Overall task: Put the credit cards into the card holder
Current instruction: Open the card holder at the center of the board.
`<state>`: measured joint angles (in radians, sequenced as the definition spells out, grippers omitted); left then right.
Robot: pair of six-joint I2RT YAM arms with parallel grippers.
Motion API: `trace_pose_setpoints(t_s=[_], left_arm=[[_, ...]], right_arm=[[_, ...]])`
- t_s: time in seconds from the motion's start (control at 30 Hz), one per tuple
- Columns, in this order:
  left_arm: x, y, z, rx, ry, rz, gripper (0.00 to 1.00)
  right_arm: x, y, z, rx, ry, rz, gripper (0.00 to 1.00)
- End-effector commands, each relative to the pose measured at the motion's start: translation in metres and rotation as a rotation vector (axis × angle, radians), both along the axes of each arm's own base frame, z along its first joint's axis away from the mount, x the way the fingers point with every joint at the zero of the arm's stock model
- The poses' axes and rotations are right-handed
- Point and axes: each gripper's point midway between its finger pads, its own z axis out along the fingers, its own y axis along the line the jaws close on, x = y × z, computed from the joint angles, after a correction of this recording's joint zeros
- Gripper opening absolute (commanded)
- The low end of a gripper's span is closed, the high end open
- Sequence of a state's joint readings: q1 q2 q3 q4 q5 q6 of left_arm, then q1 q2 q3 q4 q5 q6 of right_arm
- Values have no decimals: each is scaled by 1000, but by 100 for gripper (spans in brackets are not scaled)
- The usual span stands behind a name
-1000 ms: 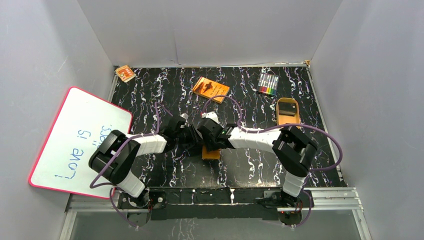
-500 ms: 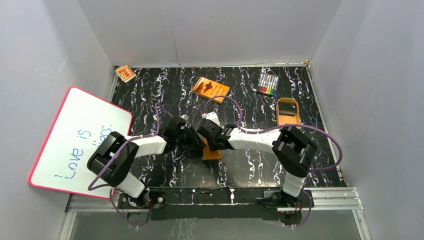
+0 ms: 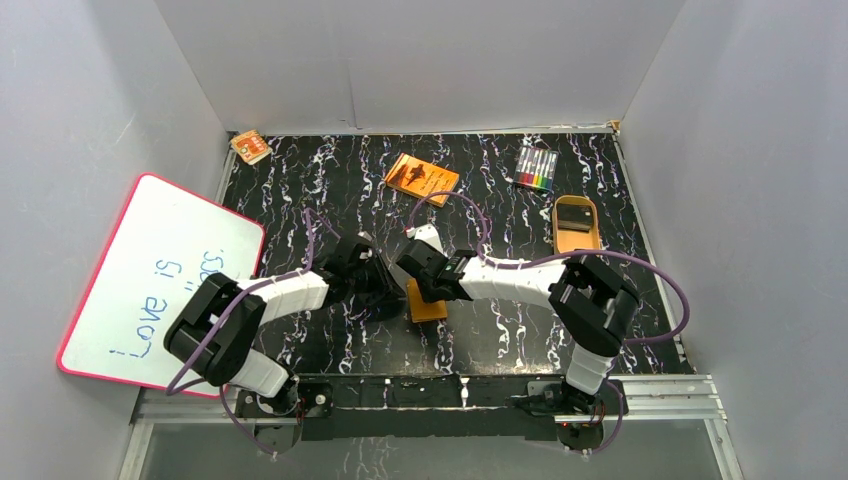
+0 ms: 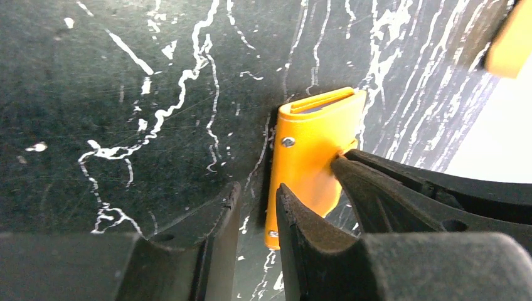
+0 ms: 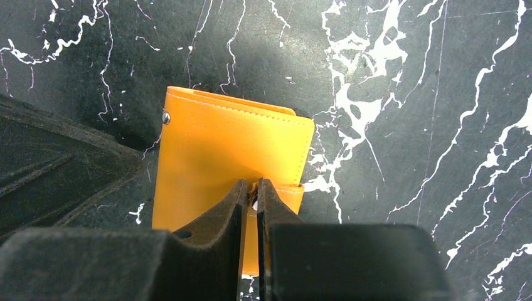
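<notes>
We see the right gripper [image 5: 252, 185] clamped on the wallet [image 5: 219, 144]; the left gripper [image 4: 257, 191] sits narrow at its edge, grip unclear. The whiteboard [image 3: 160, 255] reads "Love is".

The tabletop [image 3: 500, 340] is black with white marble-like veins running mostly front to back. 3 plain, pale grey-lavender panels box it in: a back wall [image 3: 420, 60], a left wall [image 3: 80, 100] and a right wall [image 3: 750, 150], meeting at 2 straight corner seams. A whiteboard [image 3: 150, 270] with a pink-red rim and blue handwriting leans against the left wall, beyond the tabletop's edge. A silver metal rail [image 3: 660, 395] runs along the near edge. Light is even and soft, with faint shadows.
</notes>
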<state>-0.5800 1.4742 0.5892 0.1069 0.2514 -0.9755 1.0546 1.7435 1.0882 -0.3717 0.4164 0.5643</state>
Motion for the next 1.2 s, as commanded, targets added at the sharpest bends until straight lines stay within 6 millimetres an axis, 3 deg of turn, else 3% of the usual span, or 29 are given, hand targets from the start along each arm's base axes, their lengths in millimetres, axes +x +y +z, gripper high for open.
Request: trace_pose_setpoints(t_s=[0.0, 0.13, 0.47, 0.83, 0.97, 1.17], left_arm=[[12, -21, 32, -122, -51, 3, 26], [15, -35, 33, -193, -35, -12, 26], [14, -45, 17, -238, 17, -23, 24], [10, -43, -2, -215, 58, -24, 22], [14, -29, 6, -127, 15, 2, 24], [23, -20, 45, -118, -108, 19, 28]], right_arm=[[-8, -11, 1, -22, 16, 3, 0], [-9, -10, 1, -11, 22, 0, 0], [-9, -6, 1, 5, 27, -1, 0], [-10, -2, 2, 17, 33, 7, 0], [-9, -3, 4, 14, 29, 7, 0], [-9, -1, 5, 24, 26, 10, 0]])
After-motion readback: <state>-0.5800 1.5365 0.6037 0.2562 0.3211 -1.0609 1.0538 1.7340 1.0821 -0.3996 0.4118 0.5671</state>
